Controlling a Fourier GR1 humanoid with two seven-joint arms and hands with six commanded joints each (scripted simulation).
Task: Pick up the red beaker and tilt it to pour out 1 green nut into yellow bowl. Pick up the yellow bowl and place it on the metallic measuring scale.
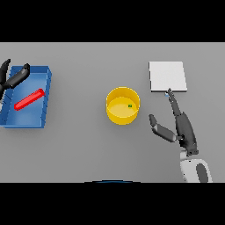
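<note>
A yellow bowl (123, 105) stands at the table's middle with a small green nut (129, 106) inside it. The red beaker (29, 99) lies on its side in a blue bin (46, 99) at the left. My left hand (13, 78) is open over the bin's far left corner, clear of the beaker. My right hand (183, 127) is open to the right of the bowl, thumb pointing toward it, fingertips reaching the near edge of the metallic scale (167, 76). The scale is a flat pale square at the back right.
</note>
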